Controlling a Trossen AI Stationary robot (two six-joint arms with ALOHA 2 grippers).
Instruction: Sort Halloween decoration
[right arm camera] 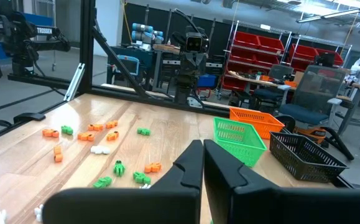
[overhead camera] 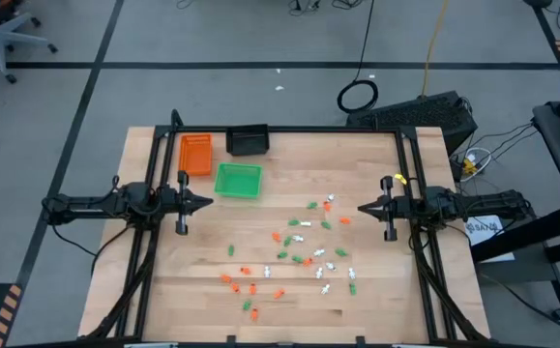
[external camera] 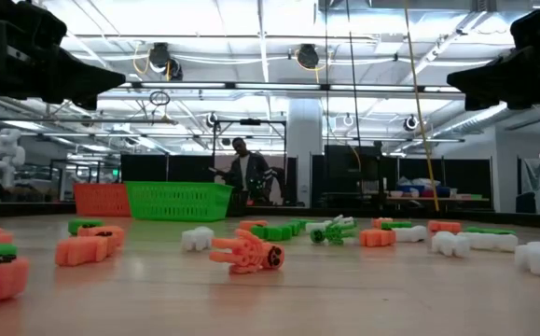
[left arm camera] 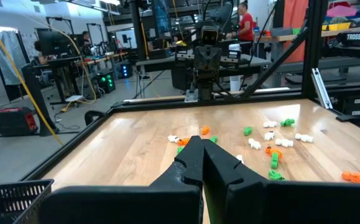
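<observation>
The Halloween decoration (overhead camera: 299, 253) is several tiny orange, green and white plastic pieces scattered flat on the wooden table's middle and near part; they show close up in the low view (external camera: 246, 252) and in both wrist views (left arm camera: 270, 138) (right arm camera: 99, 135). My left gripper (overhead camera: 209, 203) is shut and level at the table's left side, above the wood, its fingertips (left arm camera: 197, 144) together. My right gripper (overhead camera: 362, 208) is shut and level at the right side, its fingertips (right arm camera: 199, 148) together. Neither gripper touches any piece.
Three small trays stand at the far left: orange (overhead camera: 195, 154), green (overhead camera: 238, 181) and black (overhead camera: 248, 141); they also show in the right wrist view, green (right arm camera: 237, 138). A black frame (overhead camera: 289, 130) borders the table. A person (external camera: 246, 173) stands in the room behind.
</observation>
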